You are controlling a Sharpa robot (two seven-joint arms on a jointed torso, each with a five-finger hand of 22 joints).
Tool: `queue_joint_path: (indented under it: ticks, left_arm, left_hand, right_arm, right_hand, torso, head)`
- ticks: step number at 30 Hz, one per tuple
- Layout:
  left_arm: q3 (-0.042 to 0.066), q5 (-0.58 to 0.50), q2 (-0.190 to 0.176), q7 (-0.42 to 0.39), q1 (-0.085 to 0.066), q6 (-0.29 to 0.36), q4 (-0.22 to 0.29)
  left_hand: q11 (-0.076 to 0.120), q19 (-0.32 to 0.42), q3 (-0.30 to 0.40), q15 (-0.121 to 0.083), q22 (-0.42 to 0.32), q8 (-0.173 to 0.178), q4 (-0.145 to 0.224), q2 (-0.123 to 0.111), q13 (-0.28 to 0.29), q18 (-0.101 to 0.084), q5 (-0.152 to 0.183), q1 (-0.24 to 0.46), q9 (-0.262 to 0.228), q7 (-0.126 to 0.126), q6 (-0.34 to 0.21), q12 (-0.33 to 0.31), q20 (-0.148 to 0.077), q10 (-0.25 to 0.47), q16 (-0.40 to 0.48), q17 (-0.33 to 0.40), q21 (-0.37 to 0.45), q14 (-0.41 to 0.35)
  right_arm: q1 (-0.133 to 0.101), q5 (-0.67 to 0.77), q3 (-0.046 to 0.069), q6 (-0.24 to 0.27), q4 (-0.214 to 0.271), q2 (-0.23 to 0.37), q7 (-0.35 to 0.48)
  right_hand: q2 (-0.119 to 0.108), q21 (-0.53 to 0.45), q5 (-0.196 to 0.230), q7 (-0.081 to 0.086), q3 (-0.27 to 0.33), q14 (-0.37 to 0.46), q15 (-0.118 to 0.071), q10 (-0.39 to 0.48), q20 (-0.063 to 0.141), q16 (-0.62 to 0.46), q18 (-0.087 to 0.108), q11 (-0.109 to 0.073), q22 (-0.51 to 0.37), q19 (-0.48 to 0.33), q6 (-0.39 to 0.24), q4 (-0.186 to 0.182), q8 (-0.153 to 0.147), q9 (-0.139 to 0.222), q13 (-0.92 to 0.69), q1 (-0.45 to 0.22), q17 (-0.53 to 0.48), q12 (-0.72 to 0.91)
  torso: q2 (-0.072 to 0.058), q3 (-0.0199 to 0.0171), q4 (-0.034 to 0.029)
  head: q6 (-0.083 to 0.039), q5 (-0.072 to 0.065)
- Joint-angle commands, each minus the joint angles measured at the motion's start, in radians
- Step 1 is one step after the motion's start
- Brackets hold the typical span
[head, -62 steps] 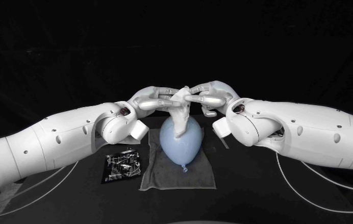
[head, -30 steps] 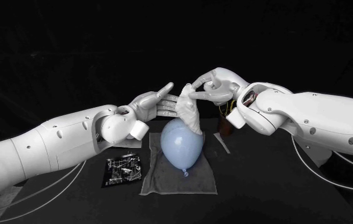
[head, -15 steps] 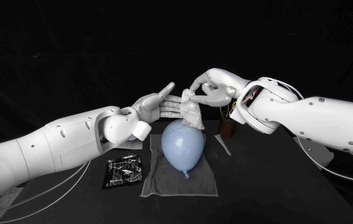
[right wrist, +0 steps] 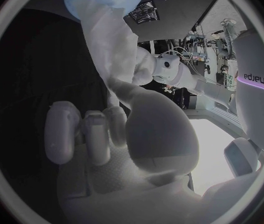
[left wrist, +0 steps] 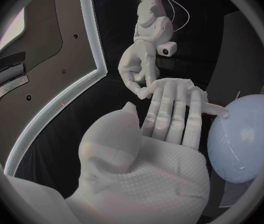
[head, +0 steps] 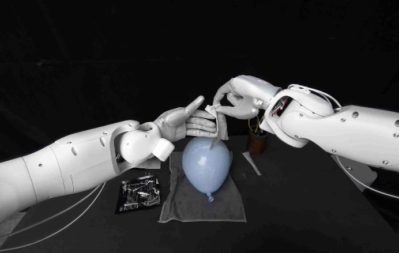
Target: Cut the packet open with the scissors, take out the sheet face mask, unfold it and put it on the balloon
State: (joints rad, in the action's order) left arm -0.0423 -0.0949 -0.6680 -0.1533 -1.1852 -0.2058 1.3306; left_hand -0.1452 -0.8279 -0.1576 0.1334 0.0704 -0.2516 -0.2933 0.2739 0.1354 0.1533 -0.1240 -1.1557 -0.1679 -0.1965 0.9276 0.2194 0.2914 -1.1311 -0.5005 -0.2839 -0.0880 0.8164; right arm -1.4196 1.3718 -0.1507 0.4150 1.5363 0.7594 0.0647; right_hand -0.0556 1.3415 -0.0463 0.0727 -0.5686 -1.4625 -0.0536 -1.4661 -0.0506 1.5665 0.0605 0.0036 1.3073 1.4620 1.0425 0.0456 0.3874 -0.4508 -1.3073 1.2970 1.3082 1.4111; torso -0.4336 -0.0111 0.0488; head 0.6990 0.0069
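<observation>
The pale sheet mask (head: 218, 127) hangs folded above the light blue balloon (head: 206, 161), its lower end close to the balloon's top. My right hand (head: 237, 101) pinches the mask's upper corner between thumb and a finger. My left hand (head: 187, 121) is flat, fingers straight and thumb raised, with the fingertips lying against the mask's side. In the left wrist view the mask (left wrist: 183, 84) lies across the tips of the left hand (left wrist: 163, 149), with the right hand (left wrist: 138, 67) beyond and the balloon (left wrist: 243, 134) beside. The right wrist view shows the mask (right wrist: 113, 40) rising from the right hand (right wrist: 107, 134).
The balloon lies on a grey cloth (head: 203, 206) in mid-table. The cut silver packet (head: 139, 192) lies left of the cloth. A dark brown cylinder (head: 258, 142) stands behind the balloon's right side, and a thin pale strip (head: 251, 163) lies by the cloth's right edge.
Both hands held the mask low over the balloon at first. The left hand let go and flattened; the right hand lifted the mask. The left fingers have since moved in against it.
</observation>
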Motion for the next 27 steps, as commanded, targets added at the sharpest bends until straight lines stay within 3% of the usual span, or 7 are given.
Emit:
queue_joint_path:
  ticks: [1, 8, 13, 17, 21, 25, 27]
  left_arm:
    - [0.001, -0.011, -0.003, -0.016, -0.001, -0.048, 0.006]
    - [0.001, -0.011, -0.007, -0.030, -0.001, -0.080, 0.012]
    - [0.001, -0.009, -0.006, -0.036, -0.001, -0.102, 0.020]
    - [0.001, -0.002, -0.008, -0.047, -0.001, -0.059, 0.016]
    - [0.001, 0.003, -0.016, -0.075, -0.001, 0.032, 0.004]
    - [0.001, 0.025, -0.029, -0.105, -0.001, 0.108, -0.008]
    - [0.001, 0.043, -0.034, -0.123, -0.001, 0.140, -0.013]
  left_hand:
    - [0.005, -0.009, -0.010, -0.010, 0.000, -0.006, 0.001, 0.002, 0.014, 0.002, 0.002, -0.018, -0.005, 0.005, 0.006, 0.025, 0.000, -0.006, -0.019, -0.009, -0.004, -0.001]
    - [0.008, -0.007, -0.030, -0.009, -0.001, -0.026, 0.001, 0.015, 0.079, -0.004, 0.000, -0.053, -0.022, 0.016, 0.009, 0.132, 0.000, 0.068, -0.093, -0.045, 0.005, -0.064]
    - [0.001, 0.001, -0.031, -0.002, -0.001, -0.041, 0.002, 0.014, 0.164, -0.009, 0.004, -0.087, -0.035, 0.024, -0.005, 0.282, -0.001, 0.176, -0.183, -0.073, 0.012, -0.136]
    - [0.000, -0.003, -0.026, -0.002, 0.000, -0.042, 0.004, 0.012, 0.181, -0.009, 0.002, -0.111, -0.037, 0.021, -0.012, 0.321, -0.001, 0.210, -0.208, -0.076, 0.009, -0.152]
    - [-0.011, -0.031, 0.011, 0.004, 0.004, -0.024, 0.041, -0.023, 0.156, 0.007, -0.003, -0.265, -0.030, 0.017, -0.053, 0.319, -0.001, 0.291, -0.238, -0.069, -0.007, -0.161]
    - [-0.010, -0.055, 0.086, -0.001, 0.006, -0.013, 0.113, -0.051, 0.121, 0.022, -0.005, -0.409, -0.024, 0.009, -0.079, 0.300, -0.002, 0.310, -0.251, -0.061, -0.019, -0.148]
    - [-0.011, -0.066, 0.165, 0.000, 0.005, -0.014, 0.145, -0.080, 0.087, 0.026, -0.005, -0.471, -0.024, 0.002, -0.081, 0.282, -0.004, 0.296, -0.245, -0.046, -0.024, -0.143]
  right_arm:
    - [-0.001, 0.094, 0.001, 0.022, -0.014, -0.003, -0.033]
    - [-0.001, 0.117, 0.001, 0.029, -0.030, -0.009, -0.049]
    - [-0.001, 0.121, 0.000, 0.034, -0.033, -0.014, -0.056]
    - [-0.001, 0.116, 0.000, 0.047, -0.031, -0.012, -0.060]
    - [-0.001, 0.101, 0.000, 0.073, -0.028, -0.006, -0.056]
    - [-0.001, 0.071, 0.000, 0.102, -0.022, 0.003, -0.045]
    - [0.000, 0.057, 0.000, 0.110, -0.017, 0.007, -0.041]
  right_hand:
    - [0.003, 0.007, -0.002, 0.000, -0.004, -0.108, -0.004, -0.041, 0.003, 0.004, -0.013, -0.006, 0.195, 0.036, 0.006, 0.003, 0.006, -0.058, -0.152, -0.007, 0.263, 0.006]
    - [0.002, 0.007, -0.002, 0.000, -0.004, -0.108, -0.004, -0.041, 0.003, 0.004, -0.013, -0.006, 0.195, 0.036, 0.006, 0.003, 0.006, -0.058, -0.153, -0.007, 0.263, 0.006]
    - [0.002, 0.007, -0.002, -0.001, -0.004, -0.108, -0.004, -0.042, 0.003, 0.004, -0.013, -0.006, 0.195, 0.036, 0.006, 0.003, 0.007, -0.059, -0.154, -0.009, 0.263, 0.008]
    - [0.001, 0.008, -0.002, -0.001, -0.004, -0.108, -0.004, -0.042, 0.003, 0.004, -0.013, -0.007, 0.195, 0.036, 0.007, 0.003, 0.007, -0.059, -0.154, -0.010, 0.263, 0.007]
    - [0.001, 0.009, -0.002, -0.001, -0.005, -0.108, -0.004, -0.042, 0.003, 0.004, -0.014, -0.007, 0.196, 0.037, 0.007, 0.003, 0.007, -0.059, -0.153, -0.011, 0.263, 0.007]
    - [0.001, 0.009, -0.002, -0.001, -0.005, -0.108, -0.004, -0.042, 0.003, 0.004, -0.014, -0.007, 0.196, 0.037, 0.007, 0.003, 0.008, -0.060, -0.154, -0.011, 0.263, 0.008]
    - [0.001, 0.009, -0.002, -0.001, -0.005, -0.108, -0.004, -0.042, 0.003, 0.004, -0.014, -0.007, 0.196, 0.037, 0.007, 0.003, 0.008, -0.060, -0.154, -0.011, 0.263, 0.008]
  torso:
    - [0.000, -0.0009, -0.0023]
    - [0.000, 0.0010, -0.0002]
    - [0.000, -0.0004, -0.0014]
    - [0.001, -0.0003, 0.0002]
    - [0.002, -0.0010, 0.0008]
    - [0.001, -0.0013, 0.0005]
    - [0.000, -0.0011, 0.0003]
  head:
    - [0.002, -0.001]
    - [0.004, -0.003]
    - [0.005, -0.006]
    - [0.005, -0.005]
    - [0.004, -0.006]
    - [0.000, -0.009]
    - [-0.001, -0.009]
